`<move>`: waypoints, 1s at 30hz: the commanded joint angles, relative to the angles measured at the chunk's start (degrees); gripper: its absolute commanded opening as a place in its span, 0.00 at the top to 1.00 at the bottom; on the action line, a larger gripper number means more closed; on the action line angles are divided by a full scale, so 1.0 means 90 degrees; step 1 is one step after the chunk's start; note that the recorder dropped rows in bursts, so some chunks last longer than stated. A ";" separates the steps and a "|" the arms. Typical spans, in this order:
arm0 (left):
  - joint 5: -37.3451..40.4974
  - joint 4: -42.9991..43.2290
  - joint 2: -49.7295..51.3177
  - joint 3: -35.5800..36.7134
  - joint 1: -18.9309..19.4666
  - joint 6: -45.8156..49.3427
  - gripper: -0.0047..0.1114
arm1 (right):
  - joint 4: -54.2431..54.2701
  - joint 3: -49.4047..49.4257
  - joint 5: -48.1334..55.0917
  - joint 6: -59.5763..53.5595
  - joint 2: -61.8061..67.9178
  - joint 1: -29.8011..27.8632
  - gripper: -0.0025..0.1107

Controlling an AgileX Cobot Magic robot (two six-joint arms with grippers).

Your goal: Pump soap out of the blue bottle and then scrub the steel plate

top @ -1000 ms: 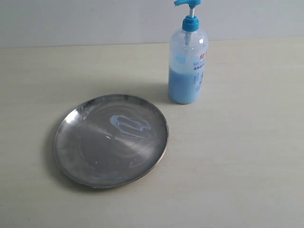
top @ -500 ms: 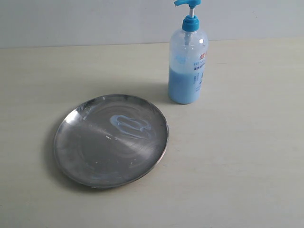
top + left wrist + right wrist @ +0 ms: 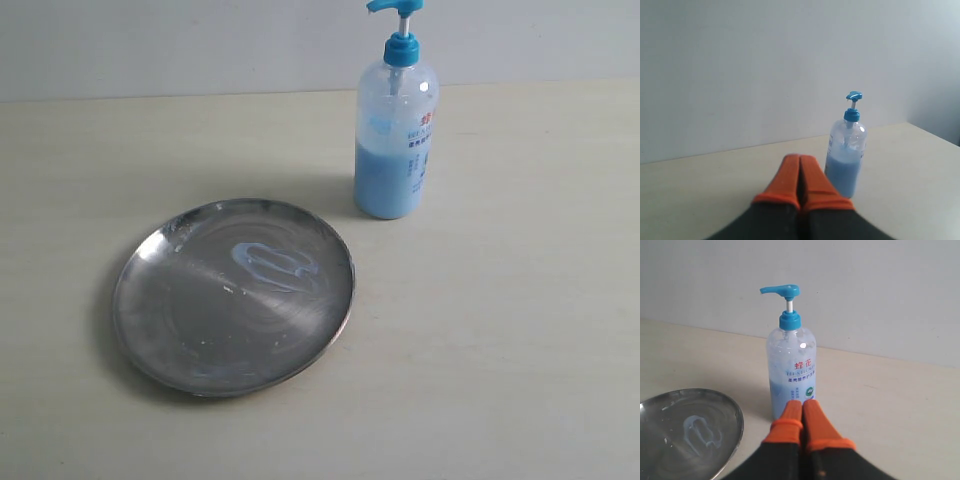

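The pale table (image 3: 520,330) carries everything. On it the steel plate (image 3: 190,335) lies flat, at about 8 o'clock from the middle of the exterior view, its rim raised all round and its surface smeared. Being round, it has no long axis to speak of.

The blue bottle (image 3: 395,140) stands at about 1 o'clock from the plate, near its rim but not touching it. Its long axis is upright, base on the table, pump head raised on its stem at the top. The spout points toward 9 o'clock in the exterior view, out over the table on the plate's side. Soap (image 3: 385,185) fills roughly the lower half of the bottle.

The left gripper (image 3: 799,161) has its orange fingers (image 3: 787,177) pressed flat together, with nothing between them; the bottle stands beyond it, apart. The right gripper (image 3: 802,407) is likewise closed tight on nothing, tips aimed at the bottle's lower body.

A small light-blue smear (image 3: 270,262) lies on the plate, toward 1 o'clock from its centre.
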 commanded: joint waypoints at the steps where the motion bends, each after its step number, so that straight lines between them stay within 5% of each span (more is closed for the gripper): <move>1: -0.0106 -0.0005 -0.0039 0.0018 0.0016 0.0019 0.96 | 0.0004 0.0039 -0.0067 -0.0054 -0.0030 -0.0019 0.98; 9: -0.0710 0.0276 -0.0174 0.0714 0.0045 -0.0005 0.96 | 0.0004 0.0039 -0.0067 -0.0054 -0.0030 -0.0019 0.98; 14: -0.1716 0.0327 -0.0551 0.1433 0.0608 -0.0077 0.96 | 0.0004 0.0039 -0.0067 -0.0054 -0.0030 -0.0019 0.98; 22: -0.1930 0.0327 -0.0693 0.2229 0.1605 -0.0269 0.96 | 0.0004 0.0039 -0.0067 -0.0054 -0.0030 -0.0019 0.98; 30: -0.1872 0.0907 -0.0693 0.2536 0.1784 -0.1029 0.96 | 0.0004 0.0039 -0.0067 -0.0054 -0.0030 -0.0019 0.98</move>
